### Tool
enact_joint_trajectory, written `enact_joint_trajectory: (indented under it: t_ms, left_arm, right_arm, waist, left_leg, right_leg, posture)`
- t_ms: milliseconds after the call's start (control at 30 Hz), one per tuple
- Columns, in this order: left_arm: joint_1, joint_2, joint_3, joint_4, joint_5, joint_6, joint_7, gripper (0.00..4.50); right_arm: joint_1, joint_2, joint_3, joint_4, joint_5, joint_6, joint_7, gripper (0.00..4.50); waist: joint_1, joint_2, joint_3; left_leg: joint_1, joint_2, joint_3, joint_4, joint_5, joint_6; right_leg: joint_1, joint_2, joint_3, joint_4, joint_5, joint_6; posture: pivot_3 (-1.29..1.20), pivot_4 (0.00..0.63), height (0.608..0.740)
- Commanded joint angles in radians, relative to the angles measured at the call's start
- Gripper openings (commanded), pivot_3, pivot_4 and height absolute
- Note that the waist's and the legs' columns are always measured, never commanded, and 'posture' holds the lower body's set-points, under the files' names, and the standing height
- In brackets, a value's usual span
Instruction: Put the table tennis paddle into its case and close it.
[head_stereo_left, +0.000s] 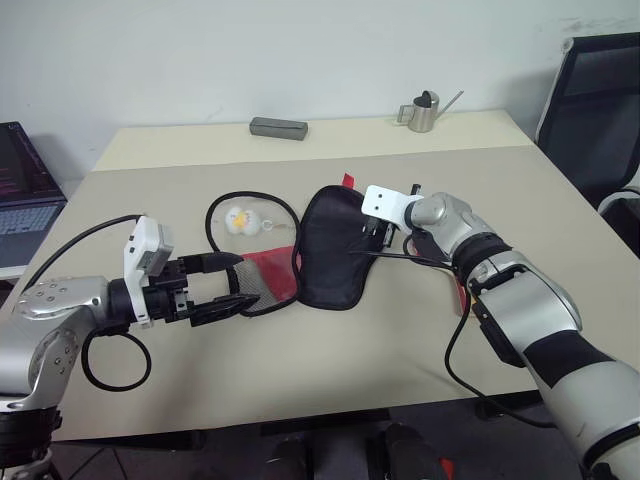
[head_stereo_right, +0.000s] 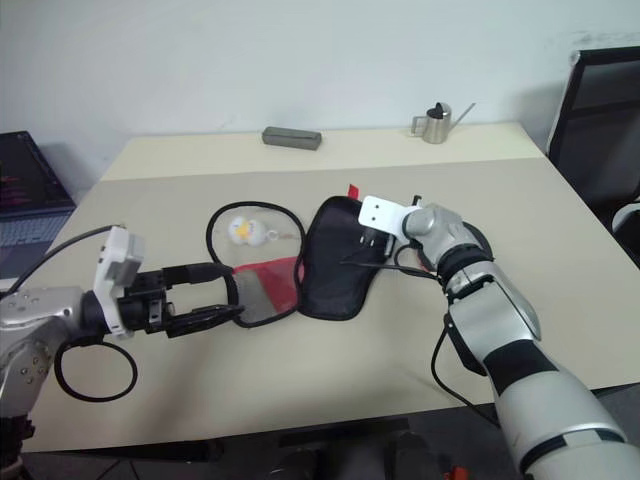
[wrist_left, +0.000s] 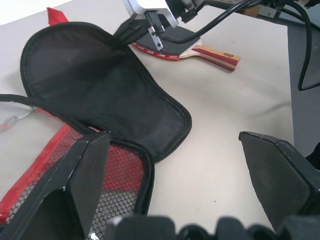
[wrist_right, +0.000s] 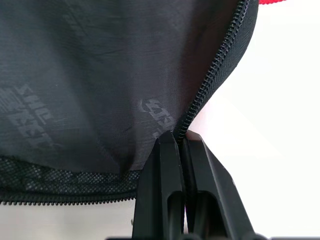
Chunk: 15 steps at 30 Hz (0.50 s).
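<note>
Here the table (head_stereo_left: 300, 380) carries the case (head_stereo_left: 330, 250), unzipped and spread at centre; the right gripper (wrist_right: 181, 142), at its three o'clock, is clamped on its zipper edge. The paddle (wrist_left: 210, 54) lies beside it. The left gripper (head_stereo_left: 235, 285) gapes at eight o'clock.

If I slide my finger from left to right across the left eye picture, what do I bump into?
Laptop → left gripper, open → small ball → open black case → right gripper, pinching the case's edge → office chair.
</note>
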<state>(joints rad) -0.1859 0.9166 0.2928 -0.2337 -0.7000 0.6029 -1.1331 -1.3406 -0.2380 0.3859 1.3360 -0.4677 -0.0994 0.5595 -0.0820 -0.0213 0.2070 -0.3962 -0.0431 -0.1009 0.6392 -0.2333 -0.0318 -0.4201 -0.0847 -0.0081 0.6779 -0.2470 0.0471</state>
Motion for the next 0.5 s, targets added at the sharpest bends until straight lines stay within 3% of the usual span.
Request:
enact_joint_trajectory:
  t_ms: [33, 467, 500]
  left_arm:
    - [-0.018, 0.003, 0.009, -0.003, -0.002, -0.012, 0.000, 4.50]
    - [-0.027, -0.002, -0.007, 0.012, 0.006, -0.024, 0.003, 4.50]
    - [-0.029, -0.003, -0.008, 0.014, 0.008, -0.024, 0.003, 4.50]
  right_arm:
    - [-0.045, 0.000, 0.002, -0.004, -0.016, -0.016, -0.029, 0.01]
    - [-0.066, 0.042, 0.014, 0.010, -0.054, -0.023, -0.153, 0.01]
    - [-0.068, 0.041, 0.016, 0.011, -0.058, -0.025, -0.161, 0.21]
  waist:
    - [0.000, 0.000, 0.000]
    - [0.000, 0.000, 0.000]
    - [0.000, 0.000, 0.000]
  left_leg:
    - [0.000, 0.000, 0.000, 0.000, 0.000, 0.000]
    - [0.000, 0.000, 0.000, 0.000, 0.000, 0.000]
    - [0.000, 0.000, 0.000, 0.000, 0.000, 0.000]
  right_leg:
    - [0.000, 0.000, 0.000, 0.000, 0.000, 0.000]
    - [0.000, 0.000, 0.000, 0.000, 0.000, 0.000]
    - [0.000, 0.000, 0.000, 0.000, 0.000, 0.000]
  posture:
    - [0.00, 0.150, 0.740]
    - [0.00, 0.150, 0.740]
    - [0.00, 0.150, 0.740]
